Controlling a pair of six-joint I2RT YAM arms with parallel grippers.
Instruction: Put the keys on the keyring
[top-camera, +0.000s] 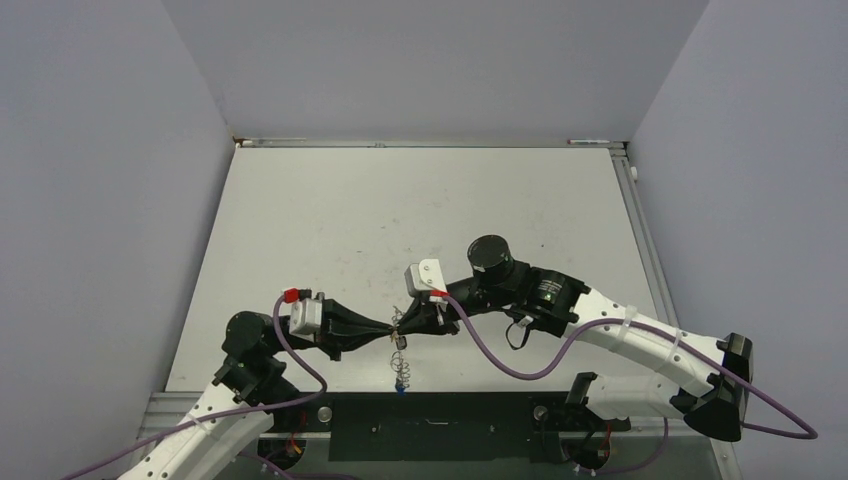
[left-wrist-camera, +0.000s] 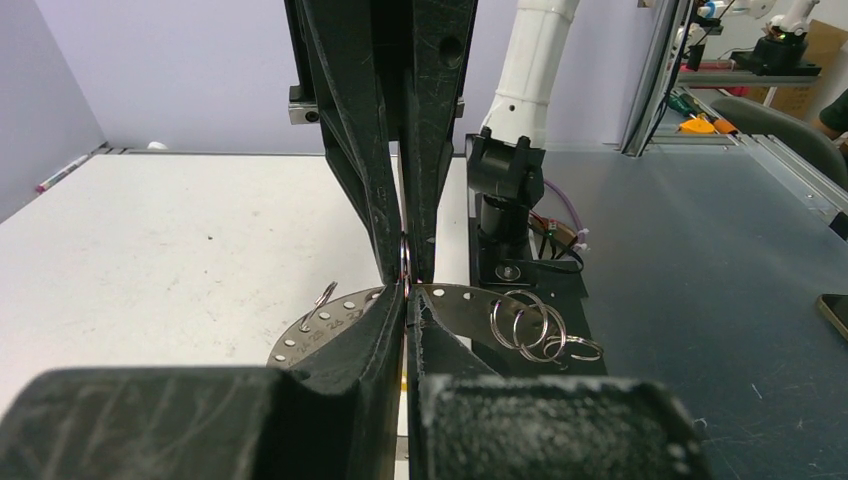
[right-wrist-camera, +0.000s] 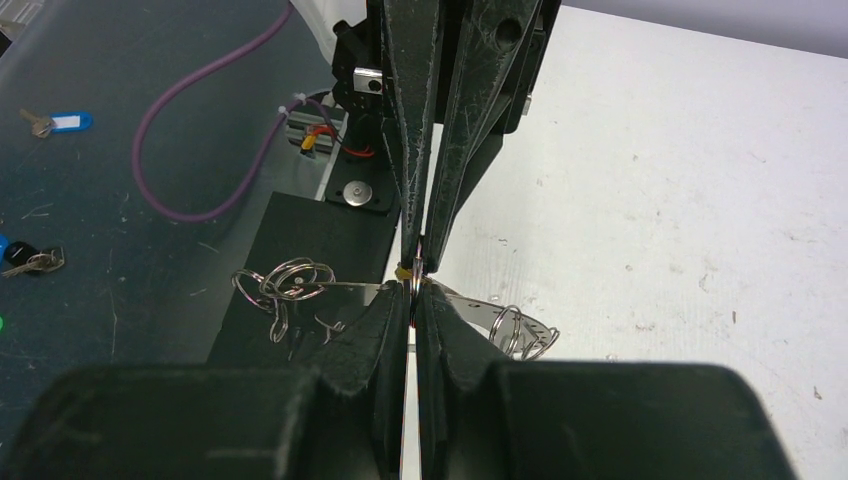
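surface: white table (top-camera: 420, 200), pale lilac walls (top-camera: 100, 150) on three sides | left gripper (left-wrist-camera: 405, 312) and right gripper (right-wrist-camera: 414, 296) meet tip to tip over the near edge, both clamped on the keyring (left-wrist-camera: 405, 262), seen edge-on | perforated metal strip (left-wrist-camera: 462, 296) and split rings (left-wrist-camera: 535, 330) crowd the pinch | blue-headed key (right-wrist-camera: 60, 121) and dark-headed key (right-wrist-camera: 28, 258) lie off-table on a dark surface (right-wrist-camera: 100, 330)
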